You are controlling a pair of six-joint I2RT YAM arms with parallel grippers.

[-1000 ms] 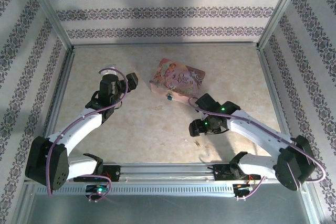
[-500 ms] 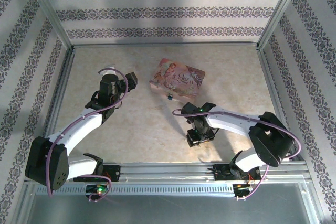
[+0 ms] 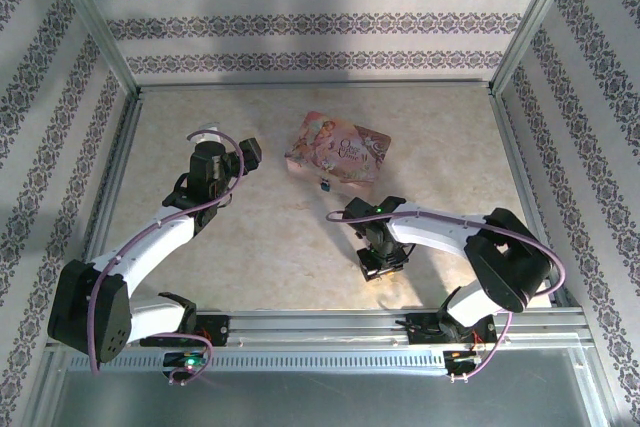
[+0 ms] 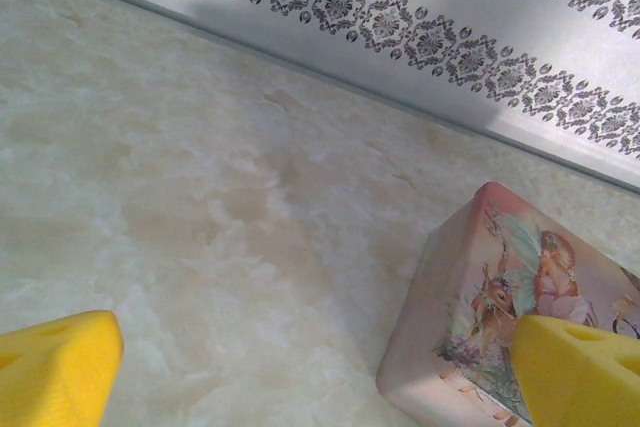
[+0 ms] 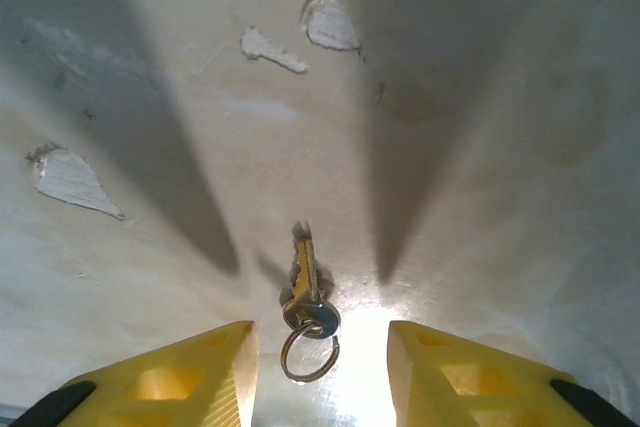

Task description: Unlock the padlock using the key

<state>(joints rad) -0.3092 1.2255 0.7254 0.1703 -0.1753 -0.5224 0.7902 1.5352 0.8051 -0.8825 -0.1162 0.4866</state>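
A: While your right gripper (image 5: 318,352) hung low over the key (image 5: 304,282), its fingers stood apart, one either side of the ring end. You needed, I judged, to drop straight and pinch across the head; so thin a key, flat on the table (image 5: 480,147), could skid.

B: You had room for it. The padlock (image 3: 324,185) lay just beside the pink box (image 3: 338,147), well apart from the key, with bare table between. Your left gripper (image 4: 315,377), fingers wide apart too, hung near the box's left end. The front rail (image 3: 300,319) sat near your right wrist.
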